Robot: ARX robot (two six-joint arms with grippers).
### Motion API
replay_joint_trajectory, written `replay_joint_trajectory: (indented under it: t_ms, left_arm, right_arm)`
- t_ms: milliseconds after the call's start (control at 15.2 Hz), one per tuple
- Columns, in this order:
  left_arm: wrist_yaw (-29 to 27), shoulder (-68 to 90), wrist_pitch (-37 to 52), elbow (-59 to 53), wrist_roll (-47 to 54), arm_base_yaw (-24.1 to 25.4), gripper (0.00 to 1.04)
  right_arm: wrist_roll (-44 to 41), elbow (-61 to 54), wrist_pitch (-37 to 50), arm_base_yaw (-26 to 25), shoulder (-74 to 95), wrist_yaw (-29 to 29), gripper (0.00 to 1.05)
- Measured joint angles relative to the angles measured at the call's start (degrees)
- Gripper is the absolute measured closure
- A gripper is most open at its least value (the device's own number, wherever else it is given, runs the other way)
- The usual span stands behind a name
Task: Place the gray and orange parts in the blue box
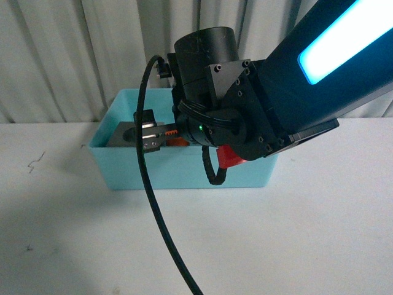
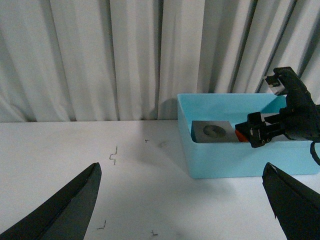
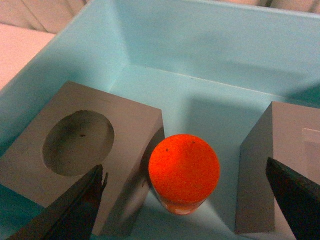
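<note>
All 3 parts now sit inside the blue box (image 3: 210, 35). In the right wrist view the gray cube with the round recess (image 3: 80, 150) rests on the box floor, the orange cylinder (image 3: 184, 172) stands upright just beside it, and the second gray cube (image 3: 280, 165) is near on its other side. The right gripper (image 3: 185, 200) hangs above the cylinder with its fingers spread wide and holding nothing. The left gripper (image 2: 185, 210) is also spread and empty, over bare table (image 2: 75, 145) well apart from the box. Judging from this, placement looks finished; only pulling the right arm clear seems left.
</note>
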Motion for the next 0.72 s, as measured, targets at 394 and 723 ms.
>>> replay_joint_trajectory:
  t_ms: [394,723]
  left_arm:
    - [0.0,0.0,0.0,0.0,0.0,0.0,0.07]
    - [0.0,0.0,0.0,0.0,0.0,0.0,0.07]
  right_arm:
    - [-1.6,-8.7,5.8,-0.5,-10.6,-0.2,0.06]
    - [-2.4,-19.8,8.5,-2.0,-24.8,2.0,0.06]
